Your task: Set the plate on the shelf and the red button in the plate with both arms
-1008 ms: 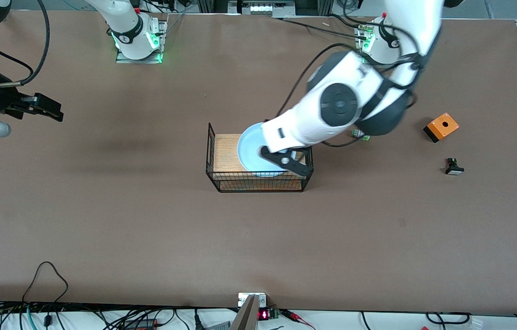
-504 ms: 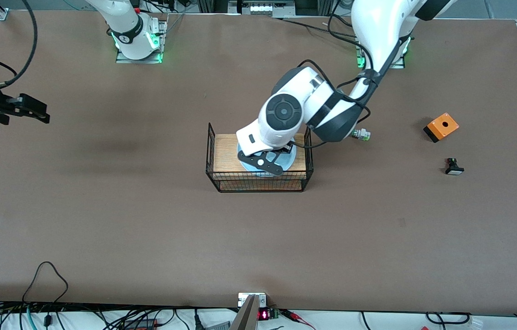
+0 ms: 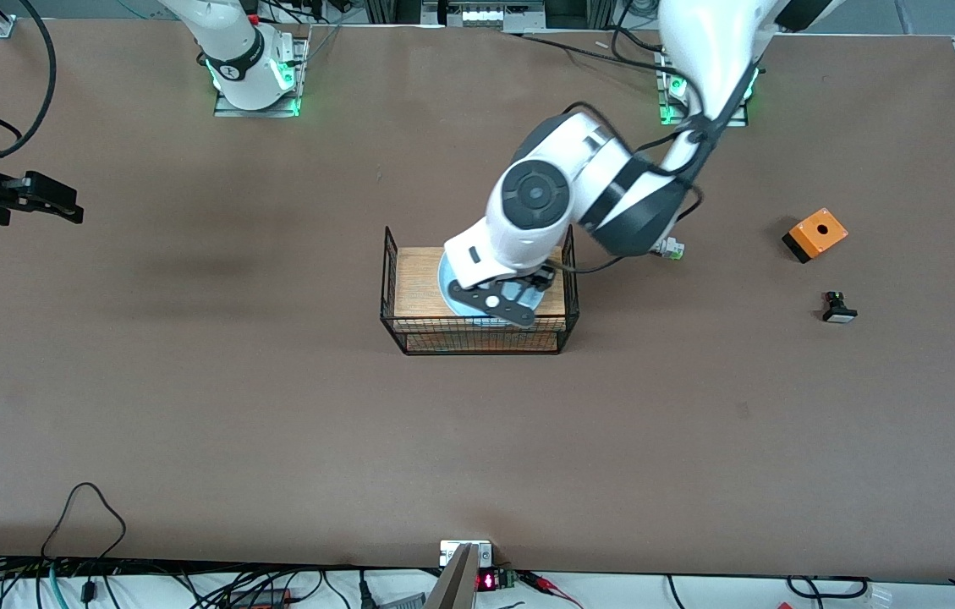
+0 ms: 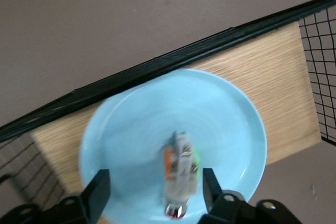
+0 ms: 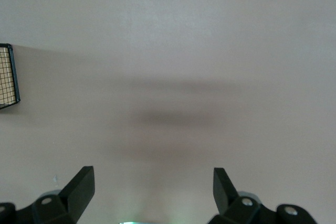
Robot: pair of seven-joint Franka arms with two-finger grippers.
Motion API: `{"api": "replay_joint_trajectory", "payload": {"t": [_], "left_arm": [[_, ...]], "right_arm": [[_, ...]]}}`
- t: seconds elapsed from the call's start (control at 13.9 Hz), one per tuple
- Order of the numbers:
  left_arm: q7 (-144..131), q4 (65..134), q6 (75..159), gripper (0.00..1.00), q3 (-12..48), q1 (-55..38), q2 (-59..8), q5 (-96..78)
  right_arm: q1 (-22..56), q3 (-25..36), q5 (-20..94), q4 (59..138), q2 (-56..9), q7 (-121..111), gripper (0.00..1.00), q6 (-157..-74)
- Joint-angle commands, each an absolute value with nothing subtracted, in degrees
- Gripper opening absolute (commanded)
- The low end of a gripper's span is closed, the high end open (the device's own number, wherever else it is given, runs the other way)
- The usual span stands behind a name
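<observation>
the brown table (image 3: 189, 406) carries a black wire basket (image 3: 477, 335) with a wooden floor at its middle. the left arm (image 3: 579, 190) reaches down from its base into this basket, while the right arm waits at its own end of the table, its right gripper (image 5: 152, 190) spread wide over bare tabletop with nothing between the fingers.

inside the basket lies the plate (image 4: 210, 103), a round, glossy light blue dish with a shallow rim, flat on the wooden floor and filling most of the basket's width. in the front view only a sliver of it (image 3: 448, 292) shows past the arm.

the left gripper (image 4: 156, 195) hangs over the plate, fingers apart and released. between them, lying on the plate, is the red button (image 4: 180, 174): a small whitish cylinder with green and orange side bits and a dark red cap at one end, blurred in the left wrist view.

toward the left arm's end of the table sit an orange box (image 3: 815, 234), a small black part with a white cap (image 3: 838, 308) nearer the front camera, and a whitish part with a green tip (image 3: 668, 248) just beside the arm.
</observation>
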State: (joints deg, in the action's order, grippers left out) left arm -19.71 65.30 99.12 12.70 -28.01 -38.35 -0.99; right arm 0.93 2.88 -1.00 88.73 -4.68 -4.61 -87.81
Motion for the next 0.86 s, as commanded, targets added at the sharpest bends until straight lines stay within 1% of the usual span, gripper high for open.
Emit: {"api": "replay_joint_trajectory", "payload": {"t": [0.0, 0.14, 0.29, 0.36, 0.43, 0.5, 0.58, 0.72, 0.79], "left_arm": [[-19.51, 66.45, 90.47, 1.0, 12.92, -22.61, -30.43, 0.17], [-19.42, 66.45, 87.11, 1.0, 12.75, -17.61, -26.21, 0.26], [-18.03, 66.27, 84.48, 1.0, 12.83, -10.15, -23.48, 0.26], [-16.45, 67.84, 84.38, 1.0, 12.83, -6.63, -21.64, -0.35], [-15.57, 72.64, 85.25, 1.0, 12.75, -3.89, -18.49, 0.08], [-13.99, 75.99, 86.56, 1.0, 12.57, -0.91, -15.67, 0.09], [-11.45, 81.77, 89.44, 1.0, 10.83, 0.6, -11.47, 0.0], [-4.53, 95.03, 98.31, 1.0, 6.35, 0.27, -2.68, 0.0], [-0.22, 99.8, 99.74, 1.0, 4.85, -0.43, 0.67, 0.09]], "right_arm": [[0.27, 2.55, -1.14, 87.27, -4.92, -4.92, 1.0, -87.71], [-0.09, 2.9, -1.23, 86.49, -5.01, -4.66, 1.0, -88.24], [-0.17, 2.9, -1.23, 85.7, -5.97, -4.57, 1.0, -88.42], [-0.26, 2.9, -1.23, 85.61, -6.06, -4.57, 1.0, -88.42], [-0.61, 2.9, -1.14, 85.61, -6.24, -4.57, 1.0, -88.5], [-1.05, 2.99, -0.88, 85.43, -7.81, -4.83, 1.0, -89.55], [-1.75, 2.99, -0.7, 85.34, -8.26, -5.27, 1.0, -89.91], [-1.76, 2.9, -0.53, 85.34, -8.35, -5.45, 1.0, -89.82], [-1.5, 2.64, -0.53, 85.34, -8.35, -5.54, 1.0, -89.91]]}}
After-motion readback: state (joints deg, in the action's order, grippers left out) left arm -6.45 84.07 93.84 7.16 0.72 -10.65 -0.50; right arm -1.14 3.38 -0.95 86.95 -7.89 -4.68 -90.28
